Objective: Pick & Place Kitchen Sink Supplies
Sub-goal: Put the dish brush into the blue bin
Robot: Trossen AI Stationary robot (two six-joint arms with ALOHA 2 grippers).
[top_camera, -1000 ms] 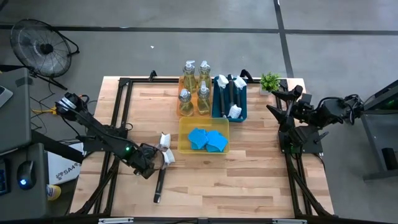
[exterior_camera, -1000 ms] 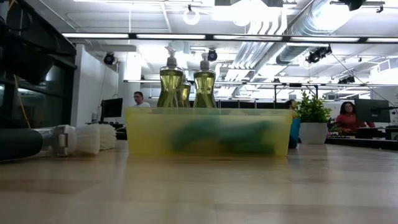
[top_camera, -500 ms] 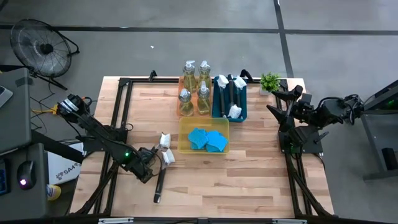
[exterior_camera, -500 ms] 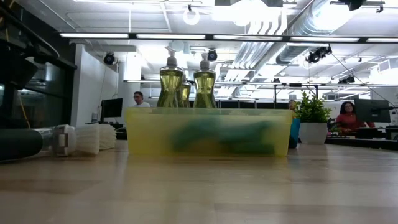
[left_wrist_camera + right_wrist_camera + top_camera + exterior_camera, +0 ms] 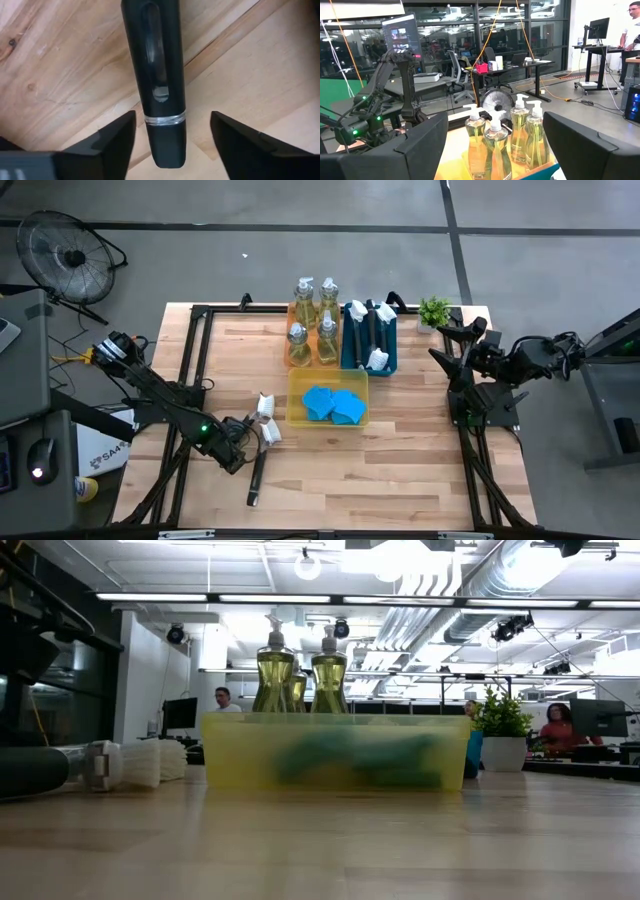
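Spread wide, the left gripper's [image 5: 167, 137] jaws are straddling the black handle of a dish brush [image 5: 156, 75] that is lying flat on the wooden table [image 5: 400, 470], one finger sitting to each side of the handle without touching it. Seen from the high view, that left gripper [image 5: 243, 442] is hanging low over the table's front left part, with the brush's white head [image 5: 265, 406] pointing toward the back and its handle running toward the front edge. Just beside the brush head, the yellow tray [image 5: 292, 416] is holding bright blue sponges [image 5: 333, 405]. Behind that tray, four clear soap bottles [image 5: 311, 320] with white tops are standing upright in the orange tray [image 5: 288, 360], and next to them more dish brushes [image 5: 372, 332] are lying in the teal tray [image 5: 345, 360]. A small green potted plant [image 5: 434, 311] is sitting at the back right corner. The right gripper [image 5: 455, 345] is waiting raised at the table's right edge, well apart from the supplies, its jaws also standing wide open as its wrist camera is looking past them toward the bottles [image 5: 502, 135]. In the low view, the brush head [image 5: 140, 764] is resting on the tabletop left of the yellow tray [image 5: 335, 752].
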